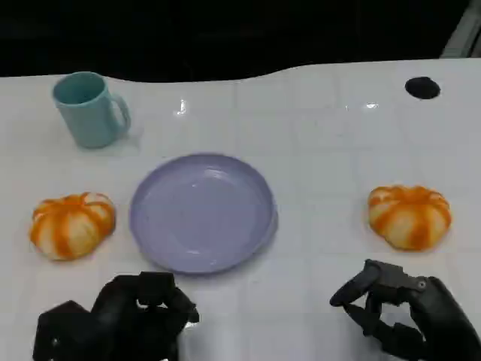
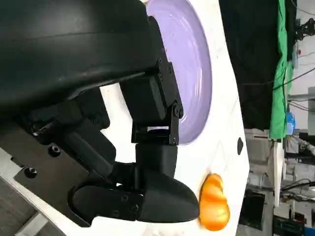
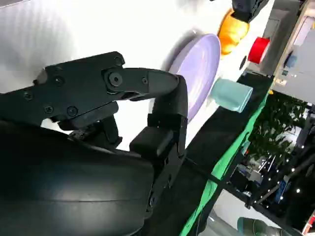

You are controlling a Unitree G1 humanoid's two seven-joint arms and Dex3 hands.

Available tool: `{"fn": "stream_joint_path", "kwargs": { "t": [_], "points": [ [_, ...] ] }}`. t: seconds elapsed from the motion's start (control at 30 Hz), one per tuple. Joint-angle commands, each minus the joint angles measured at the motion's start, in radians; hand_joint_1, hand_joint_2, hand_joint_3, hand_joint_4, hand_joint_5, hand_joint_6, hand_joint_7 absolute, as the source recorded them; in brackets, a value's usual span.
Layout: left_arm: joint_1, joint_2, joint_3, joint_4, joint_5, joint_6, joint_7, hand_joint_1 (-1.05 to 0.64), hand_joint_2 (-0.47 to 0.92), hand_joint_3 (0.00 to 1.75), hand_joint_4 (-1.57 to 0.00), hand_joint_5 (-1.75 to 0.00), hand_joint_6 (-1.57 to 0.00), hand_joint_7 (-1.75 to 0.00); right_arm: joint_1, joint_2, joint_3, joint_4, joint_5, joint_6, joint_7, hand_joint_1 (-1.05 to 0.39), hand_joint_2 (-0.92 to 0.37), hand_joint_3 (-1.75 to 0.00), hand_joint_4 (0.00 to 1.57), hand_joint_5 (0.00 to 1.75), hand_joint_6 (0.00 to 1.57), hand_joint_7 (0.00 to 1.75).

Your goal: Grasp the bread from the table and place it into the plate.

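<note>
plate (image 1: 203, 213) mid-table, bare | bread (image 1: 409, 216) right of plate, just beyond right hand (image 1: 406, 312), apart | second bread (image 1: 72, 225) left of plate | both hands loosely curled, holding nothing; left hand (image 1: 124, 320) near plate's front rim

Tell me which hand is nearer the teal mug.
Left. The left hand sits at the near edge, on the same side as the teal mug; the right hand is also at the near edge, but right of the plate.

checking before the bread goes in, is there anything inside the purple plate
Nothing lies in the plate: its purple inside is bare apart from light reflections. Both breads, left one and right one, sit on the table beside it. What is under the plate is covered.
</note>
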Motion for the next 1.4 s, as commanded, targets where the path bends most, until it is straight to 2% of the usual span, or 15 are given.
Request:
{"fn": "stream_joint_path", "kwargs": {
  "t": [0.03, 0.87, 0.93, 1.07, 1.3, 1.4],
  "points": [
    [0.001, 0.015, 0.010, 0.000, -0.005, 0.005, 0.000, -1.05, 0.54, 0.69, -1.57, -1.22, -1.39, -0.88, 0.000, -0.009, -0.012, -0.001, 0.016, 0.002, 0.003, -0.39, -0.92, -0.32, 0.73, 1.67, 0.74, 1.13],
    [-0.002, 0.017, 0.013, 0.013, -0.011, -0.013, -0.010, -1.05, 0.55, 0.68, -1.57, -1.21, -1.38, -0.87, 0.006, -0.005, -0.011, -0.016, 0.009, 0.009, -0.002, -0.39, -0.91, -0.31, 0.73, 1.67, 0.76, 1.06],
    [-0.002, 0.018, 0.013, 0.012, -0.009, -0.012, -0.008, -1.05, 0.55, 0.68, -1.57, -1.21, -1.38, -0.87, 0.008, -0.003, -0.011, -0.020, 0.009, 0.007, -0.005, -0.39, -0.92, -0.31, 0.73, 1.68, 0.77, 1.01],
    [-0.003, 0.018, 0.014, 0.013, -0.013, -0.008, -0.010, -1.05, 0.56, 0.67, -1.57, -1.21, -1.37, -0.87, 0.008, 0.003, -0.012, -0.027, 0.014, -0.004, -0.008, -0.42, -0.92, -0.33, 0.74, 1.70, 0.82, 0.77],
    [-0.010, 0.015, 0.013, 0.020, -0.007, -0.008, -0.002, -1.05, 0.55, 0.68, -1.57, -1.21, -1.38, -0.87, 0.001, 0.012, -0.020, -0.048, 0.023, -0.024, -0.015, -0.42, -0.92, -0.29, 0.69, 1.57, 0.83, 0.68],
    [-0.012, 0.015, 0.011, 0.020, 0.002, -0.004, 0.006, -1.05, 0.55, 0.68, -1.57, -1.22, -1.39, -0.88, -0.011, 0.005, -0.032, -0.055, -0.017, -0.045, -0.045, -0.43, -0.92, -0.26, 0.65, 1.40, 0.79, 0.66]
  ]
}}
